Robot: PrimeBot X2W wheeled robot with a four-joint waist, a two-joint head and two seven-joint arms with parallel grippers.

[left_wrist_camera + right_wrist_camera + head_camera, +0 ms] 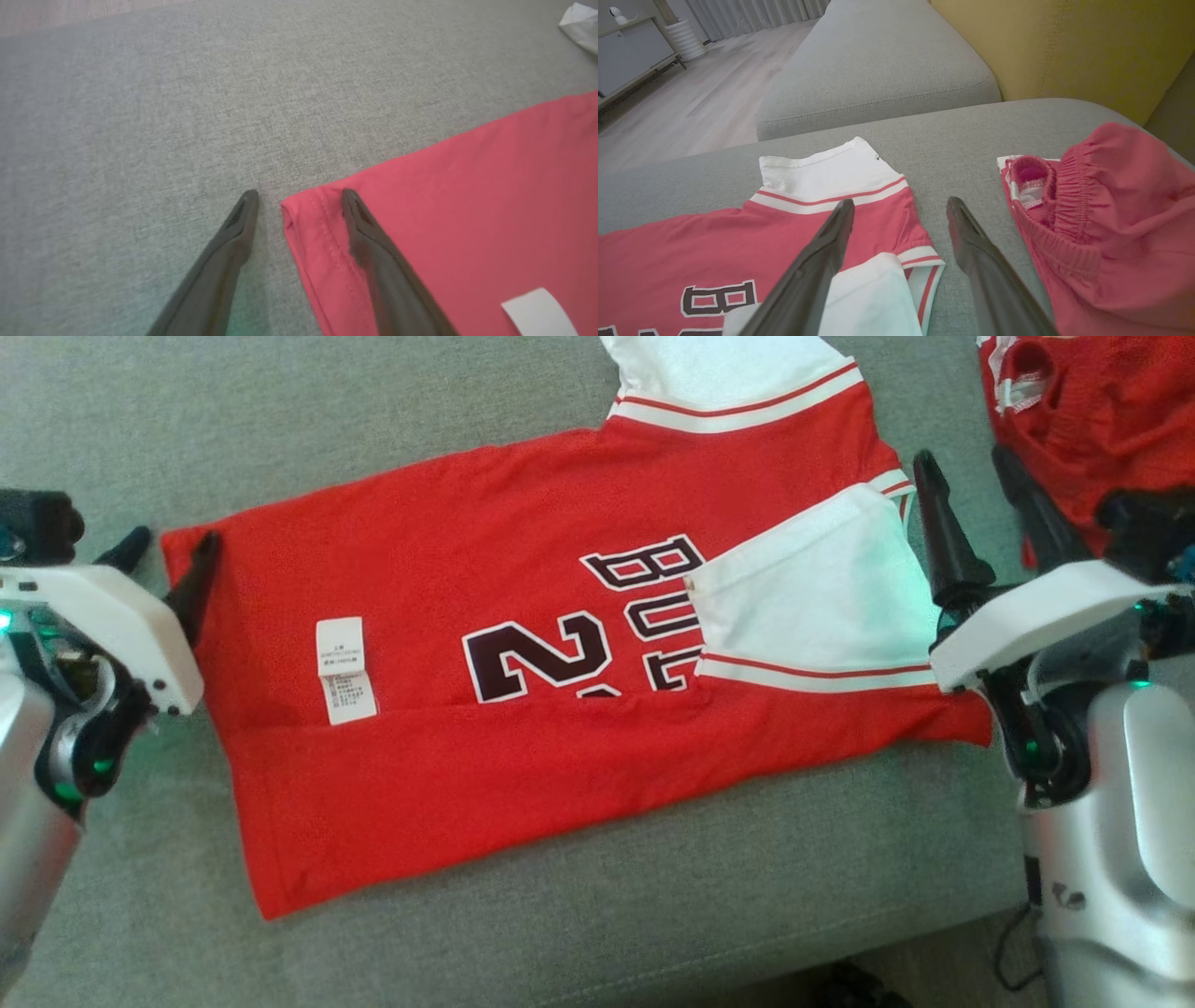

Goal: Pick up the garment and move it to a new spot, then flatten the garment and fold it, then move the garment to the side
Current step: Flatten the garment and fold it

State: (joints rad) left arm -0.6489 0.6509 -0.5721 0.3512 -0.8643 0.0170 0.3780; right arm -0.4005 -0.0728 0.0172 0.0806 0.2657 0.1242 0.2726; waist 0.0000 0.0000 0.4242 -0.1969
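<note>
So, a red jersey tee (523,709) with white sleeves is seen spread flat on the gray sofa cushion (280,411). It's stretched across the middle of the head view, shoulder end toward the right and hem toward the left. The lower strip is folded up over the number, and one white sleeve (812,588) is folded in over the dark lettering. A white care label (345,669) is shown left of centre.

The left gripper (175,541) is parked at the left edge, fingers spread apart, nothing held. In the left wrist view one finger is seen over the hem corner and the other over bare cushion; contact can't be told. The right gripper (962,457) is at the right edge, just beside the shoulder end, fingers also wide apart and empty. Red shorts (1092,411) are bunched in the upper right corner, apart from the jersey tee.
</note>
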